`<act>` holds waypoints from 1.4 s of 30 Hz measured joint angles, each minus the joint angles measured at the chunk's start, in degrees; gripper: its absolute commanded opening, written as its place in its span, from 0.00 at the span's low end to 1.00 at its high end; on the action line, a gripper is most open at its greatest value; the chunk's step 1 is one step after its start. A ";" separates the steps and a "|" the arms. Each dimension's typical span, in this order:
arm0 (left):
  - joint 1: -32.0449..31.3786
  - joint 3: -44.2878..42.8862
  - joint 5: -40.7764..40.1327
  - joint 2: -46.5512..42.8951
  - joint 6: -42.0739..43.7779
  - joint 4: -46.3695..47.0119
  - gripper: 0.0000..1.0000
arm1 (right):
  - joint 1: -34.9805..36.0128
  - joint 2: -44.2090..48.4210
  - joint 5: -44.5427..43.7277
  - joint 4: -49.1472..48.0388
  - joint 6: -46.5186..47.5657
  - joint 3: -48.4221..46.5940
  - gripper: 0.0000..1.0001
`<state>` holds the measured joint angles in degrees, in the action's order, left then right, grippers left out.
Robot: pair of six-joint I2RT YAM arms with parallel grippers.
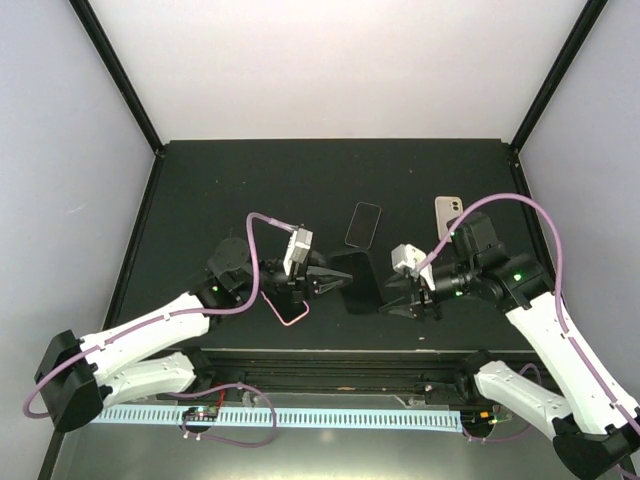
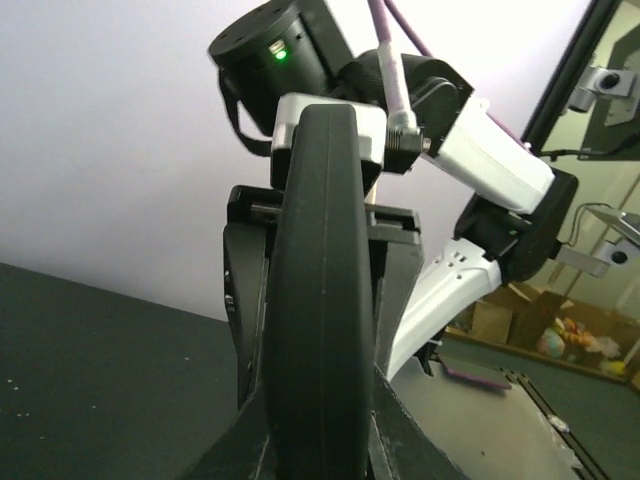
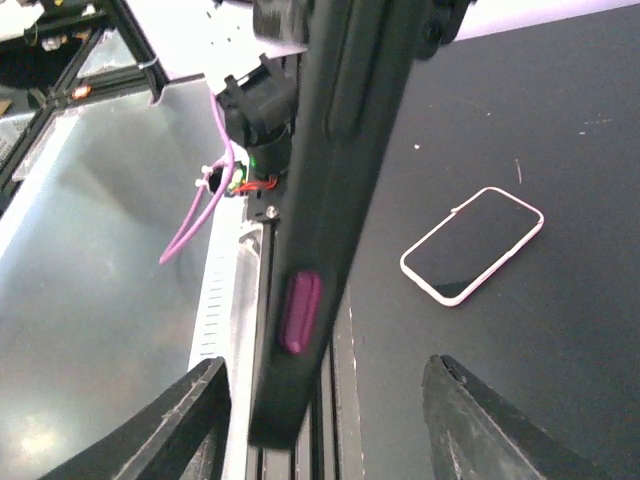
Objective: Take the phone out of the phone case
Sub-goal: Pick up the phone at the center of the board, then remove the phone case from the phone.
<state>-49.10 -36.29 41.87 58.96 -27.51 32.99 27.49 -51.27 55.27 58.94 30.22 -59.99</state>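
Black table (image 1: 200, 200), pale walls, black corner posts. At near centre, the left gripper (image 1: 332, 283) is clamped on the black phone case (image 1: 357, 283), which is lifted edge-on. Whether the phone sits inside it, I can't tell. Just right of it, the right gripper (image 1: 408, 308) is spread wide around the case's end. Three handsets lie flat: a pink-rimmed phone (image 1: 290, 310) near left, a dark phone (image 1: 363, 224) far centre and a beige phone (image 1: 447, 214) far right.
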 measured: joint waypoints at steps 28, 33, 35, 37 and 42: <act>0.33 -3.08 7.54 1.20 -1.84 -5.14 0.02 | 0.59 -2.67 1.11 15.65 21.46 -4.02 0.55; 0.33 -3.08 5.62 1.55 -1.38 -5.27 0.02 | 1.66 -2.56 1.22 14.60 20.31 -3.21 0.36; 0.33 -3.15 5.20 1.79 -1.38 -5.05 0.02 | 2.16 -2.45 1.03 13.68 19.23 -2.89 0.32; 0.33 -3.87 5.53 2.71 -1.70 -4.98 0.02 | 2.49 -2.23 0.68 12.44 18.25 -2.86 0.31; 0.28 -6.05 7.23 5.64 -2.97 -3.58 0.02 | 3.41 -2.12 -0.92 11.89 19.10 -3.19 0.39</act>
<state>-48.82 -42.35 49.10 64.60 -30.48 29.41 30.89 -53.39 54.35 70.83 49.32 -63.18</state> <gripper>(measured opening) 0.126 0.355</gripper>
